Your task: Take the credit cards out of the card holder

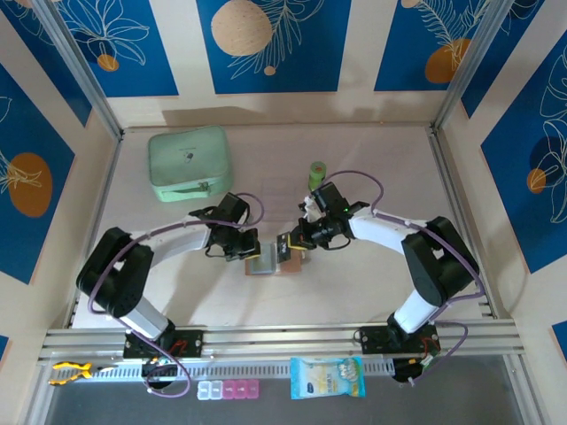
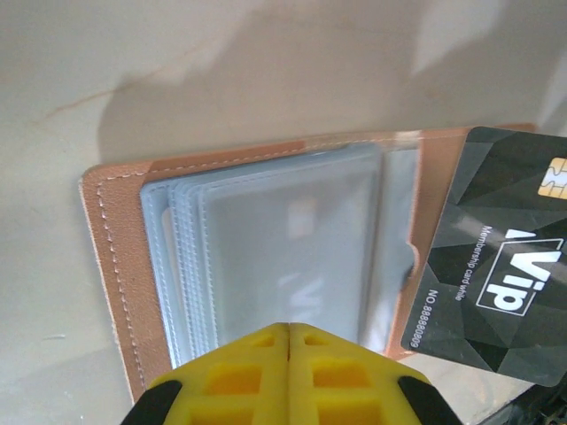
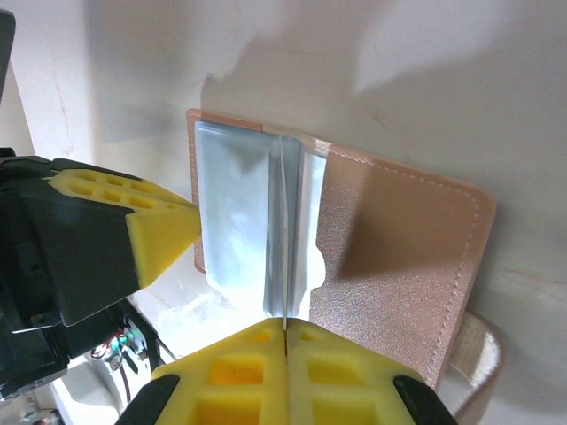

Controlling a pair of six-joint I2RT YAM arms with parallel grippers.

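One dark grey credit card (image 2: 487, 266) is seen raised over the 3 o'clock half of the card holder (image 2: 115, 266), its far corner cut off by the frame. The holder is laid open at the centre of the desk (image 1: 354, 292). The right fingers (image 3: 284, 335) are pressed shut on a thin sheet seen edge-on, taken to be that card. The left fingers (image 2: 289, 336) are shut on the clear sleeves (image 2: 283, 239) at 9 o'clock. Whether the sleeves hold more cards cannot be told. A mint-green case (image 1: 189, 162) is seen at 10 o'clock.

Mint-green zip case (image 1: 190, 162) blocks eleven o'clock of the tan leather card holder (image 1: 266, 264), green cylinder (image 1: 316, 173) one o'clock; six o'clock lies open.
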